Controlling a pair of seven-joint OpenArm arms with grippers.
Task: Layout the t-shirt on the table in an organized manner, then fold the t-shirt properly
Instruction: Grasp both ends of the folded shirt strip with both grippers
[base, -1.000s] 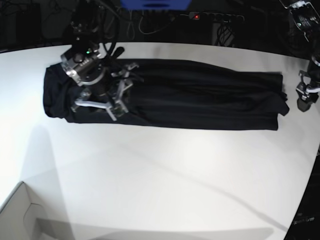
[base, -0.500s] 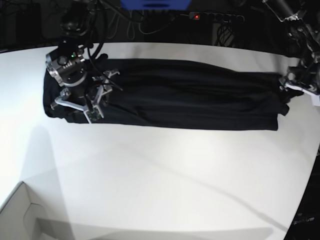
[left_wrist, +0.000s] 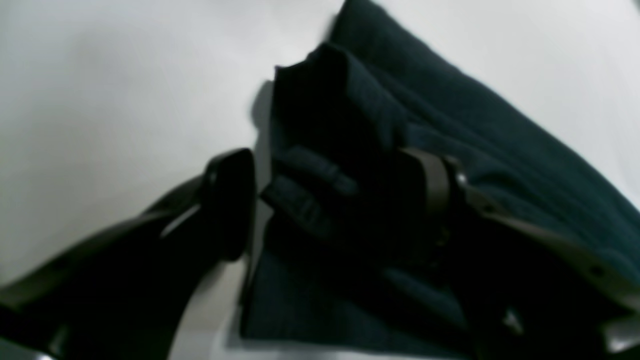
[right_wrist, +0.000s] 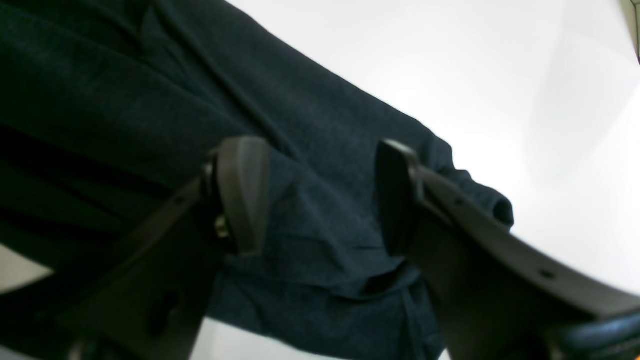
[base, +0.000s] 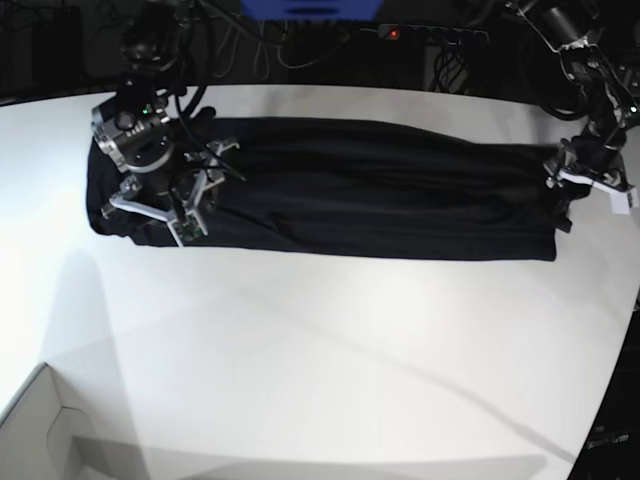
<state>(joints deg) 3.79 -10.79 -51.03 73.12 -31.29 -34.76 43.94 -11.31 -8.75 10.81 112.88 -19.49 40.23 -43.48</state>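
The black t-shirt (base: 380, 190) lies as a long folded strip across the back of the white table (base: 320, 350). My right gripper (base: 158, 218) hangs over the strip's left end. In the right wrist view this gripper (right_wrist: 320, 195) is open, its fingers (right_wrist: 245, 195) well above the t-shirt (right_wrist: 125, 100), nothing pinched. My left gripper (base: 572, 192) is at the strip's right end. The left wrist view shows that gripper (left_wrist: 332, 192) open and straddling bunched hem folds of the t-shirt (left_wrist: 500, 150), one finger over bare table (left_wrist: 100, 75).
A white box (base: 40, 430) sits at the table's near left corner. Behind the table run cables and a power strip (base: 430, 33) with a red light. The table's right edge curves close to the left arm.
The left arm swung in from beside the table's right edge onto the shirt's right end. The right gripper slid left along the shirt, then stayed put.
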